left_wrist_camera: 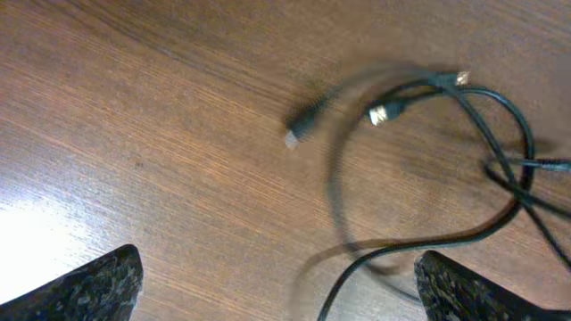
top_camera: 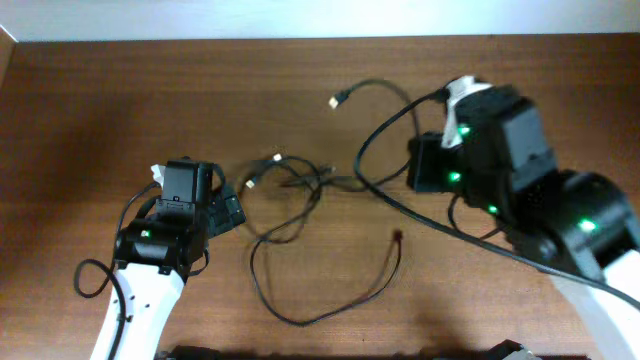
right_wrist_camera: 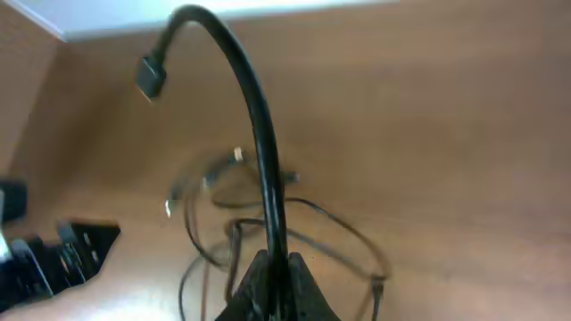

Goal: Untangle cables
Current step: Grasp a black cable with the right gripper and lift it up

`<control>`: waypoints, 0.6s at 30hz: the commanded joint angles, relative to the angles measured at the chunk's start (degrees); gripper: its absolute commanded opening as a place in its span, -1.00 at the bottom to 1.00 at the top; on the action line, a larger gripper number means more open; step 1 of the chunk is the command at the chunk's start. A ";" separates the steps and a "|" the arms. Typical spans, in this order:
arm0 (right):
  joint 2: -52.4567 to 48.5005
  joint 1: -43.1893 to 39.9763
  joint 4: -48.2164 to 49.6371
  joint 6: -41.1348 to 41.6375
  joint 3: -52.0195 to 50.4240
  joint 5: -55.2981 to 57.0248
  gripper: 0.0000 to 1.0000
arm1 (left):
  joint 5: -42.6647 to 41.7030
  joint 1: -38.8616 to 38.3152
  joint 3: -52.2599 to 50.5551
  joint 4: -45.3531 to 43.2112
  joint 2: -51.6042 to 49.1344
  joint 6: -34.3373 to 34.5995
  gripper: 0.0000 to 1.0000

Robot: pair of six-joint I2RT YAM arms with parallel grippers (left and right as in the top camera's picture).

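**Your right tool (right_wrist_camera: pixel 275 267) pinches one cord (right_wrist_camera: pixel 259 116); your left tool (left_wrist_camera: pixel 277 285) hangs spread beside the tangle.**

On the wooden counter (top_camera: pixel 100 100), your right arm (top_camera: pixel 580 225) reaches in from the right. Its fingers are pressed together on the black cord, which arcs up from the fingertips to a black plug (right_wrist_camera: pixel 150 78). Your left arm (top_camera: pixel 150 260) sits at the left, its tool wide apart and holding nothing. The cables (top_camera: pixel 300 185) lie tangled mid-counter between the two arms, and one long loop trails toward the near edge and ends in a small plug end (top_camera: pixel 397 237). Several metal plugs (left_wrist_camera: pixel 382 114) show ahead of the left tool; the cord at one of them is blurred.
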State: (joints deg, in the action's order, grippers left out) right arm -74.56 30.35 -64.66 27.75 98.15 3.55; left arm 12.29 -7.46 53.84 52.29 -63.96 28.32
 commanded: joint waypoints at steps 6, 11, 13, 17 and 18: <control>0.17 -0.48 -2.12 -2.49 8.31 12.20 -0.92 | 0.61 0.24 0.20 -0.11 0.28 -0.52 0.98; -0.22 -0.48 -6.84 -2.49 8.28 12.79 -0.92 | 0.61 0.24 0.20 -0.11 0.28 -0.55 0.98; -0.22 -0.48 -8.17 -2.49 8.28 12.55 -0.92 | 0.61 0.24 0.20 -0.11 0.28 -0.55 0.98; -0.22 -0.48 -10.10 -2.49 8.26 12.57 -0.92 | 0.61 0.24 0.20 -0.59 0.28 -0.55 0.98; -0.22 -0.48 -10.43 -2.49 8.26 12.57 -0.92 | 0.85 0.24 0.20 -1.66 0.28 -0.55 0.98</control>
State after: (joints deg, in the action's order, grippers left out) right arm -74.63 30.35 -74.74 25.45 105.32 15.20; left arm 12.29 -7.46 53.84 52.16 -63.96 28.32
